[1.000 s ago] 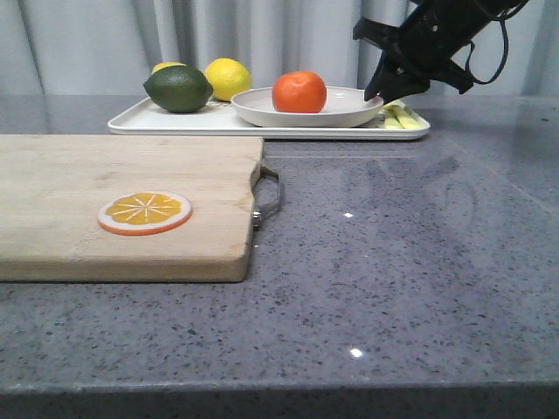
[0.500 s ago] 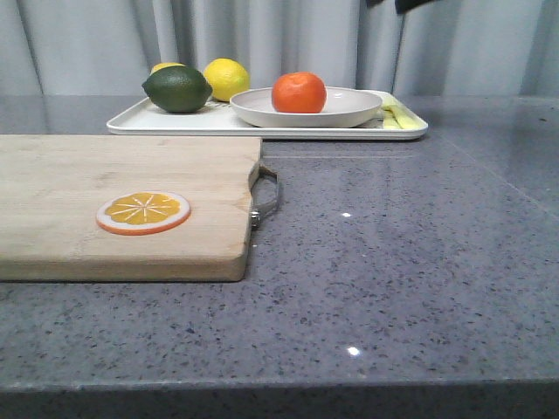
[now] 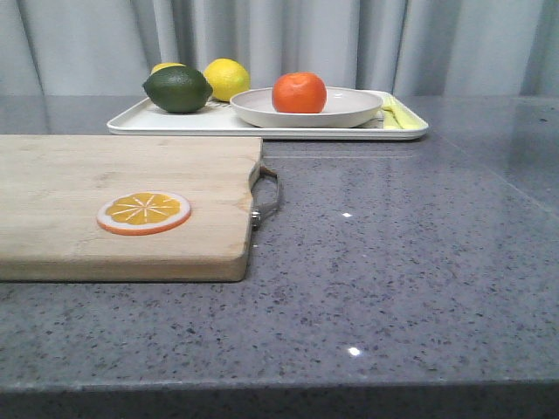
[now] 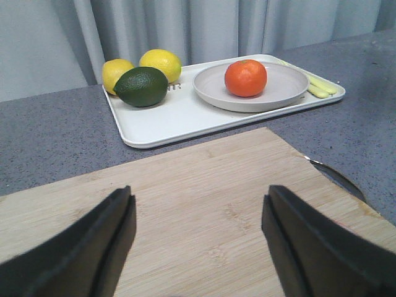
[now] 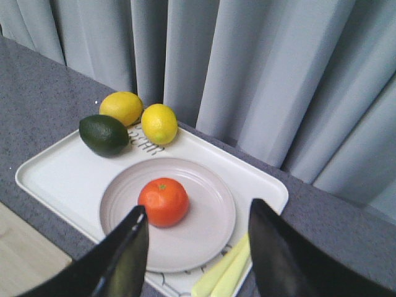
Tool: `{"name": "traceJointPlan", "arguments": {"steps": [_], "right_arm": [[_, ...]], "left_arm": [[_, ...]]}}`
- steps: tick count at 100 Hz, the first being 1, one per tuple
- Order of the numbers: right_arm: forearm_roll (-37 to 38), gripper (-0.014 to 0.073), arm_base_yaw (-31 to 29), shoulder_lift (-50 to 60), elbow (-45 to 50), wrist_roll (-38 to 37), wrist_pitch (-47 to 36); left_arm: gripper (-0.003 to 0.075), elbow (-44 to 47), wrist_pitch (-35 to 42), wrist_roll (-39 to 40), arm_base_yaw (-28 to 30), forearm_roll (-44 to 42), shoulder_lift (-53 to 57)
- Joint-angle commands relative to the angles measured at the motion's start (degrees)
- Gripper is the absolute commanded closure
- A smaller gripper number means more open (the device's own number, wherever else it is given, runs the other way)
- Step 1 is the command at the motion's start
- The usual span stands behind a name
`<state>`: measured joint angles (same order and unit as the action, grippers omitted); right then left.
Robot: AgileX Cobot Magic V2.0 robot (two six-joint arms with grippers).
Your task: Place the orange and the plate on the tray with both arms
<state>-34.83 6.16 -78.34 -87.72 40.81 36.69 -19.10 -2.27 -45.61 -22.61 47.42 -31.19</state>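
backing the spread-fingered right gripper straight up keeps the orange (below it, on plate, on tray) undisturbed.

Dark lettering on the tray is too small to read.

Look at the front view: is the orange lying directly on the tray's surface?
No, the orange sits in the plate, which itself rests on the tray.

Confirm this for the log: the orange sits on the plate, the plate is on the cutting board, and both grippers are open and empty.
Wrong on one point: the plate holding the orange rests on the tray, not the cutting board, as the front view shows. Left gripper and right gripper are open and empty.
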Motion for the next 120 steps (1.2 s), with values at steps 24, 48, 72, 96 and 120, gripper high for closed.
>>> {"name": "traceJointPlan", "arguments": {"steps": [24, 48, 72, 96, 120], "right_arm": [[-1.4, 0.0211, -0.3, 28.5, 33.0, 3.9, -17.5], [-1.4, 0.0211, -0.3, 44.8, 53.3, 3.9, -25.8], [-1.4, 0.0211, -0.3, 53.1, 63.0, 3.9, -25.9], [-1.4, 0.026, -0.3, 53.4, 63.7, 3.9, -26.4], [-1.4, 0.0666, -0.3, 53.4, 63.7, 3.9, -26.8]], "left_arm": [[0.0294, -1.6, 2.8, 0.2, 0.2, 0.3, -0.1], [0.0294, -1.6, 2.8, 0.2, 0.2, 0.3, -0.1], [0.0294, -1.6, 2.8, 0.2, 0.2, 0.3, -0.1], [0.035, -1.6, 2.8, 0.2, 0.2, 0.3, -0.1], [0.0681, -1.6, 2.8, 0.2, 0.2, 0.3, -0.1]]}}
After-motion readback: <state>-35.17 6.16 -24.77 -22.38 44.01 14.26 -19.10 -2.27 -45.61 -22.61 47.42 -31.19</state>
